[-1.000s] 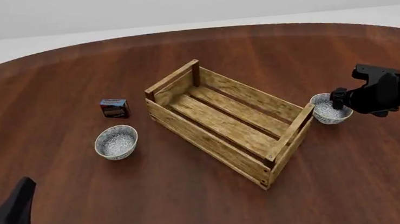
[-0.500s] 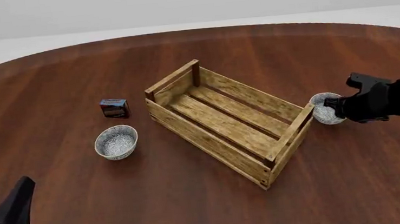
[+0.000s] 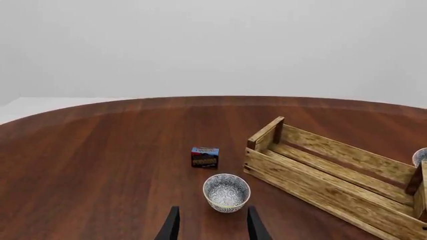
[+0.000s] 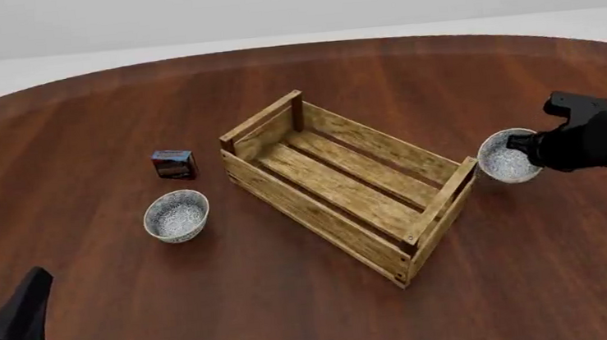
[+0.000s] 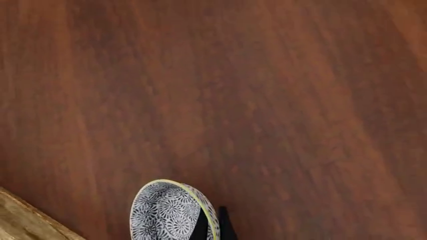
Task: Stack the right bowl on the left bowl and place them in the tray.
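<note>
Right fingers [image 4: 519, 144]: we have them pinched on the rim of the right bowl [image 4: 505, 156], one inside the wall and one outside, as the right wrist view shows. A rim pinch suits us because the bowl is too wide to span.

Right bowl: it hangs tilted from those fingers and looks lifted off the counter [image 4: 293, 303], just beyond the near end rail of the tray [image 4: 338, 183]. We judge it is raised so it can pass over the rails.

Left fingers [image 3: 212, 227]: spread apart and empty, hovering low over the counter. We keep them back so the right arm has free room.

Left bowl [image 3: 227, 191]: upright on the counter straight ahead of the left fingers, lined up with the gap between them, and well away from the right fingers with the tray lying between.

Tray: empty, set slantwise on the counter; the slats are bare, so both bowls have yet to go in.

Small box [image 3: 205, 157]: beyond the left bowl as the left fingers look, apart from it, no part of our job.

Next, as we judge: carry the right bowl across the tray and lower it into the left one.
</note>
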{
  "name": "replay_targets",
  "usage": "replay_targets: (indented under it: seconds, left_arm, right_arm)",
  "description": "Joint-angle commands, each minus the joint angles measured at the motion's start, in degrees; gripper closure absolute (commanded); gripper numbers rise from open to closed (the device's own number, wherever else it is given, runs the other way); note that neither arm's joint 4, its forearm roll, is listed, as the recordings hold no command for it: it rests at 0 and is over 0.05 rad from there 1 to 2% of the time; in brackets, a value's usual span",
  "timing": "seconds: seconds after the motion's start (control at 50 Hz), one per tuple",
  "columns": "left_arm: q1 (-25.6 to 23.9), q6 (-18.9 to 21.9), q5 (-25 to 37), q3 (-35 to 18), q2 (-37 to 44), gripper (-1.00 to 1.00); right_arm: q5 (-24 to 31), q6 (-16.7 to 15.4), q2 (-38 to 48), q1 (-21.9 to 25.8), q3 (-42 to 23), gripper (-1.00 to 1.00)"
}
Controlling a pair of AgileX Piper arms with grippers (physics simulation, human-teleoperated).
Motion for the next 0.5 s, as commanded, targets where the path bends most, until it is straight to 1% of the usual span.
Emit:
replay_targets:
  seconds: [0.02, 0.14, 0.28, 0.36, 0.44, 0.5]
  left_arm:
    - [0.0, 0.0, 0.0, 0.0, 0.0, -1.00]
    - [-0.1, -0.1, -0.1, 0.0, 0.0, -1.00]
    - [0.0, 0.0, 0.2, -0.2, 0.0, -1.00]
    - [0.0, 0.0, 0.4, -0.5, 0.0, -1.00]
    - [-0.1, -0.1, 0.3, -0.3, 0.0, -1.00]
    - [-0.3, 0.0, 0.4, -0.1, 0.0, -1.00]
  right_arm:
    - [1.7, -0.9, -7.7, -1.1, 1.2, 1.00]
    - [2.7, -1.3, -11.1, -1.1, 1.5, 1.00]
    - [3.2, -1.7, -18.3, -1.0, 2.9, 1.00]
    - [3.2, -2.7, -21.4, -0.6, 3.7, 1.00]
    - [3.1, -3.1, -25.3, 0.3, 4.6, 1.00]
    - [3.0, -3.1, -28.6, 2.9, 5.7, 1.00]
